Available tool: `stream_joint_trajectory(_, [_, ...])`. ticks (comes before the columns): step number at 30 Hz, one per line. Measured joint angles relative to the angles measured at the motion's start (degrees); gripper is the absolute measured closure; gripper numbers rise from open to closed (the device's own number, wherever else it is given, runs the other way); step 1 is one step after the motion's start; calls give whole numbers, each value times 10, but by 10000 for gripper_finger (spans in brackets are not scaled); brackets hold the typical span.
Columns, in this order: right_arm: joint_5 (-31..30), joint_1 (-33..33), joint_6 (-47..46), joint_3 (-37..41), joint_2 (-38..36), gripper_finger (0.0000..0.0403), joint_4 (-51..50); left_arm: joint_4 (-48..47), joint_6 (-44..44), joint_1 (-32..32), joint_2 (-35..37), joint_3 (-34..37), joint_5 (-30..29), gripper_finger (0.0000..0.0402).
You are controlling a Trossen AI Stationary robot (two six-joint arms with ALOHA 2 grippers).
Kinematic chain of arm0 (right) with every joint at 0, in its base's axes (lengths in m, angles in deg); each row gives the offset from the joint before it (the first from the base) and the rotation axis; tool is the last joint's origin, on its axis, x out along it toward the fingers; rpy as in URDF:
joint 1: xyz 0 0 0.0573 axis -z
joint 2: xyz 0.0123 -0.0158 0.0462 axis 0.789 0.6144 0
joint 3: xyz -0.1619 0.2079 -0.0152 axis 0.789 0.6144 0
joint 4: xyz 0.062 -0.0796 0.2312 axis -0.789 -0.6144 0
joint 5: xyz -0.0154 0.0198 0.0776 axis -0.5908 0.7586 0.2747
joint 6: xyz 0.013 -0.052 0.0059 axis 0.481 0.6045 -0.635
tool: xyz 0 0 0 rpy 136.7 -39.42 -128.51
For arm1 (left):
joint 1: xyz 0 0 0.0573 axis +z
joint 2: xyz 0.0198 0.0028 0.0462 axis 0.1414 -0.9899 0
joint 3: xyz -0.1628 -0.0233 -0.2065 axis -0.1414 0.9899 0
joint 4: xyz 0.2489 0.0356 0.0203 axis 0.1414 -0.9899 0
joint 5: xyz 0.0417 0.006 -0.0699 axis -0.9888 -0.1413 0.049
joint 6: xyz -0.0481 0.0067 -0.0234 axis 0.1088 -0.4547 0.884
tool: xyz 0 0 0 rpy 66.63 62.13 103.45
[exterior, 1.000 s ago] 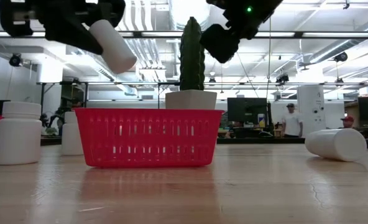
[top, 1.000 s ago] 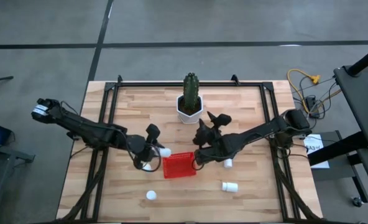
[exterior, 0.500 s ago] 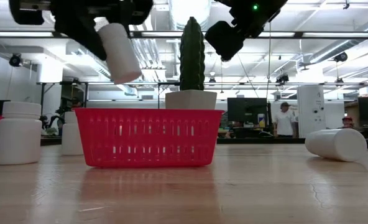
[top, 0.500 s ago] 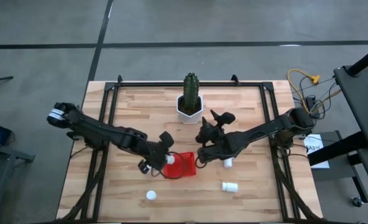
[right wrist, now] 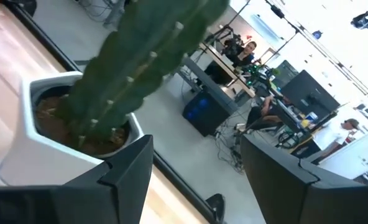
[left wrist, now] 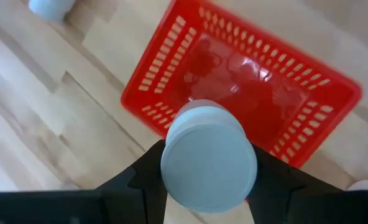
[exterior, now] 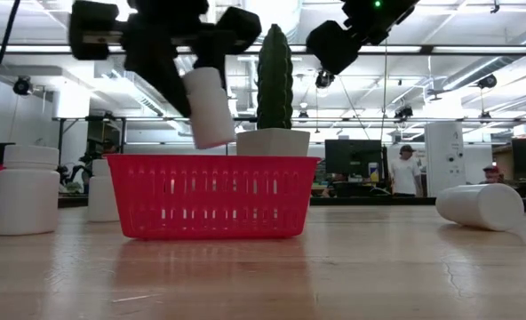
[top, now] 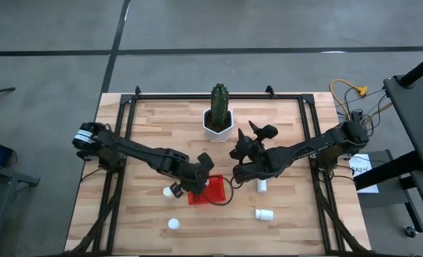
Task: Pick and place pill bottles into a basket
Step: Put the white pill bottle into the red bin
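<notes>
The held bottle (exterior: 210, 107) hangs tilted above the basket (exterior: 211, 197), over its left half as seen from bench level, clamped in the left jaws (left wrist: 207, 186). The left wrist view looks straight down past the bottle's cap (left wrist: 209, 157) into the basket's open floor, which appears to hold nothing yet.

Step in hand, by my judgement: release into the basket. To do it well, the bottle should be brought lower, near the basket's rim, before the jaws part, since the basket is shallow and a drop from this height could bounce the bottle out. It should also be centred over the basket's floor, away from the near wall.

Other bottles stand or lie outside the basket: one just beside its left wall (top: 173, 190), one in front of it (top: 173, 224), two to its right (top: 262, 186) (top: 264, 213).

The right gripper (top: 241, 160) hovers beyond the basket's right end, toward the cactus pot (top: 218, 126); its jaws stand apart and hold nothing, framing the floor beyond the table.

Against the earlier frames: the left arm has carried the bottle from outside the basket's left wall to above the basket. The right gripper has drifted slightly away from the basket. The loose bottles have not moved.
</notes>
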Motion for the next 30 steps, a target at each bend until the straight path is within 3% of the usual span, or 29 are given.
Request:
stream_joint_trajectory(9, [-38,17,-89,113,-71,172,0,26,-4,10,-12,-9,0,252])
stream_joint_trajectory(15, [-21,-2,-121,203,-161,172,6,44,-8,10,-12,-7,0,252])
stream_joint_trajectory(25, [-10,-120,-156,320,-320,172,31,63,-15,11,-12,-8,0,252])
stream_joint_trajectory(30, [38,-207,-134,362,-409,172,73,67,-15,11,-11,-7,0,252])
